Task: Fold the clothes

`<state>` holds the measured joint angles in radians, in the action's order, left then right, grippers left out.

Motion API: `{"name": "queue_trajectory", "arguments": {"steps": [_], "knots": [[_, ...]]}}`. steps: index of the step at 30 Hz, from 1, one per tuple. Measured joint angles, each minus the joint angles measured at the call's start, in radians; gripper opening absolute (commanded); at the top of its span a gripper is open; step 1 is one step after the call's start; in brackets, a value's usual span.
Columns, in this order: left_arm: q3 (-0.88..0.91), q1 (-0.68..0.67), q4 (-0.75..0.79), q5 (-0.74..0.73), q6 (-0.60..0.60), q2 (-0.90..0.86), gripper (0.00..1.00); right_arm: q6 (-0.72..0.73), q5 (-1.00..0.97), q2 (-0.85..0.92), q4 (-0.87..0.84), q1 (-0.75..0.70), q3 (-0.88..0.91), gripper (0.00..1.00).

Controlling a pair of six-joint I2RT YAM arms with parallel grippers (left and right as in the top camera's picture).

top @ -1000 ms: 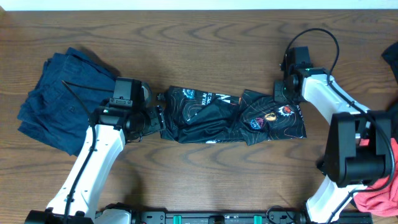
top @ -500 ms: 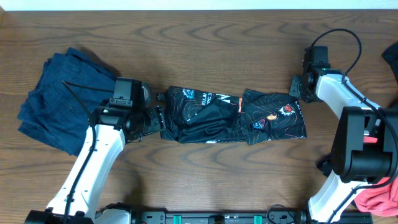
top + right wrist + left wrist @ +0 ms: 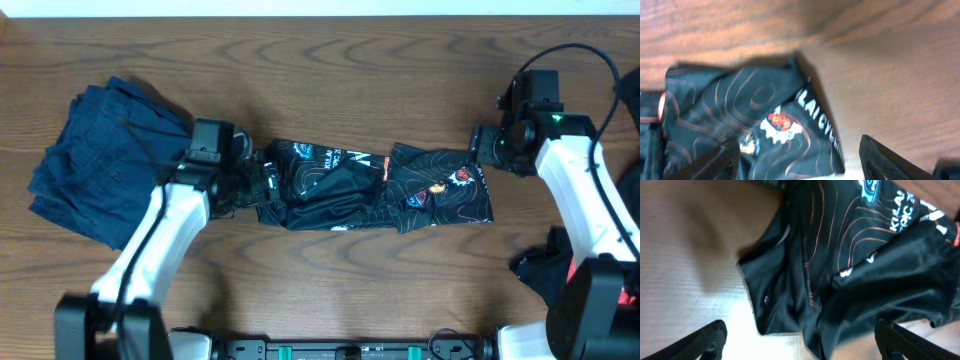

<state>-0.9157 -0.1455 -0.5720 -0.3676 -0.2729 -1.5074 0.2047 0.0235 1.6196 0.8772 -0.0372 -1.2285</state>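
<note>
My left hand (image 3: 257, 181) and right hand (image 3: 487, 148) hover spread and empty at opposite ends of the jersey (image 3: 350, 185). Likely next: pinch its left end.

The left arm (image 3: 165, 225) slants up from the near edge of the worktop (image 3: 330, 300), and the left gripper (image 3: 255, 182) points right with jaws spread wide. The right arm (image 3: 585, 190) rises along the right edge, and the right gripper (image 3: 487, 148) points left with jaws apart.
</note>
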Motion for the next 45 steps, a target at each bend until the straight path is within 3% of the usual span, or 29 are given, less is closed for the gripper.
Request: {"name": "queue_trajectory", "arguments": {"steps": [9,12,15,18,21,22,31,40,45], "knots": [[0.001,0.0,0.242,-0.048,0.095,-0.225,0.96,0.0,0.031,0.001,0.068,0.0,0.0,0.77],[-0.004,0.0,0.292,-0.082,0.103,-0.247,0.82,0.0,0.033,0.001,0.076,0.0,0.0,0.77],[-0.009,-0.013,0.285,-0.138,0.114,-0.266,0.53,0.0,0.033,0.001,0.08,0.0,0.0,0.77],[-0.008,-0.044,0.262,-0.184,0.116,-0.283,0.37,0.0,0.033,0.001,0.08,0.0,0.0,0.77],[-0.005,-0.075,0.251,-0.213,0.114,-0.293,0.08,0.0,0.033,0.001,0.08,0.0,0.0,0.77],[-0.003,-0.079,0.249,-0.219,0.111,-0.296,0.06,0.0,0.033,0.001,0.08,0.0,0.0,0.77],[-0.002,-0.028,0.218,-0.227,0.116,-0.261,0.06,0.0,0.033,0.001,0.08,0.0,0.0,0.76],[-0.005,0.135,0.047,-0.041,0.116,-0.037,0.06,0.0,0.034,0.001,0.078,0.0,0.0,0.75],[-0.016,0.134,-0.005,-0.004,0.116,0.036,0.06,0.0,0.033,0.001,0.078,0.0,0.0,0.74]]}}
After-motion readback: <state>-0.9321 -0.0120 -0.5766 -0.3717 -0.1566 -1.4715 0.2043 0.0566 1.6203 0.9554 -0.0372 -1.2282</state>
